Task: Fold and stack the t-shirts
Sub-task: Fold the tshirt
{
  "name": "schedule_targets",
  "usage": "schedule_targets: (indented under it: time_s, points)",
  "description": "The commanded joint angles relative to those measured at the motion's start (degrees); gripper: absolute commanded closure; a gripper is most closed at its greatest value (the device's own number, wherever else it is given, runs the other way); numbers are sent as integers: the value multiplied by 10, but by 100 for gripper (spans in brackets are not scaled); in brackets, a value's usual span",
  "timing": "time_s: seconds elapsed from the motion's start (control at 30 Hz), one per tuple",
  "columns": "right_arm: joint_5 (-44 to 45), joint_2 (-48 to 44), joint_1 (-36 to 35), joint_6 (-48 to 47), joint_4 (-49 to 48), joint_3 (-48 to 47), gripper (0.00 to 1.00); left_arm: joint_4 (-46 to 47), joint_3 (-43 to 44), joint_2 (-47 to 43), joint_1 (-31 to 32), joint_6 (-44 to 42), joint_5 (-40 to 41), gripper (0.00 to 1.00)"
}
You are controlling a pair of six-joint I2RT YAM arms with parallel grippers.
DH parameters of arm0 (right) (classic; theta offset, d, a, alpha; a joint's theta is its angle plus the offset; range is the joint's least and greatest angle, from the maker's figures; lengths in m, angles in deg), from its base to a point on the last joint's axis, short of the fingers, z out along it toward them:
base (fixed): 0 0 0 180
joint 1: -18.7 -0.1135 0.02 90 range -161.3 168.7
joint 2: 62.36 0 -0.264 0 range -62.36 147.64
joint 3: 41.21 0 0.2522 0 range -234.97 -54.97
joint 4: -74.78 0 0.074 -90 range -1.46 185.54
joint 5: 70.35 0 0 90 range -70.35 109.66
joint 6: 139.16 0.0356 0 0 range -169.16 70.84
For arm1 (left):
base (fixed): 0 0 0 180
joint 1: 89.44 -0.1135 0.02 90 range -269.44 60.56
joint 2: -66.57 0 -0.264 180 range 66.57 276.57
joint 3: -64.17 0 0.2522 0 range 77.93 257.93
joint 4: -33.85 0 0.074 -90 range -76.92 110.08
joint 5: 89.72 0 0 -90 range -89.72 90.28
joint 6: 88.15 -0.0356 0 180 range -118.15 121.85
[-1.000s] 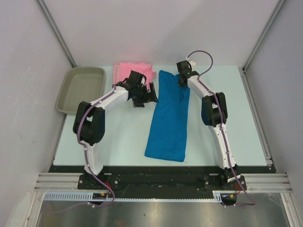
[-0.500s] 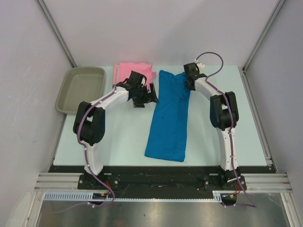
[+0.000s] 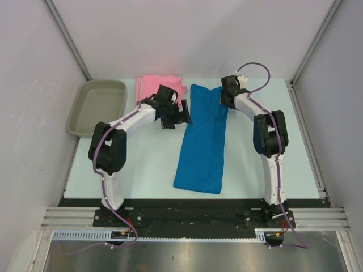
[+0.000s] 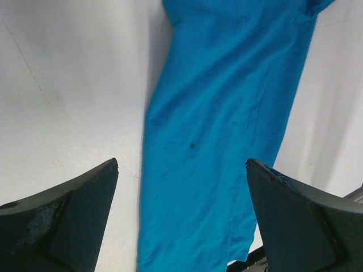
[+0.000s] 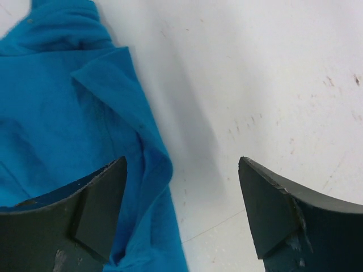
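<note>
The bright blue cloth t-shirt (image 3: 201, 141) lies as a long strip on the table (image 3: 142, 164), the light pink cloth t-shirt (image 3: 153, 86) at 11 o'clock. The left jaws and right jaws are open, empty. Next, I think: pinch the blue one's 12 o'clock corners and fold crosswise.

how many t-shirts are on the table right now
2. The blue t-shirt lies as a long strip in the middle of the table. The pink t-shirt sits folded at the far edge, just left of it, partly behind the left arm. No others show.
</note>
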Motion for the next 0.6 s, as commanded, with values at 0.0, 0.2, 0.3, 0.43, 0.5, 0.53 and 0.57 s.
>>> schedule_targets:
  time_s: [0.0, 0.2, 0.3, 0.43, 0.5, 0.53, 0.57]
  points:
    - [-33, -36, -8, -4, -15, -60, 16, 1, 51, -16, 7, -2, -14, 0]
    - [-72, -20, -19, -4, -26, -108, 15, 1, 50, -15, 10, -2, -11, 0]
    - [-119, 19, -21, 17, -7, -146, 15, 1, 49, -11, 10, -2, -10, 0]
    - [-148, 59, -33, 25, 23, -212, 14, -1, 51, -5, 10, -3, -7, 0]
    - [-183, 64, -35, 34, 2, -205, 14, -4, 52, -4, 10, -6, -4, 0]
    - [-192, 71, -35, 37, -4, -205, 15, -5, 52, -3, 10, -7, -3, 0]
    - [-196, 73, -35, 43, -6, -206, 15, -5, 52, -3, 10, -8, -2, 0]
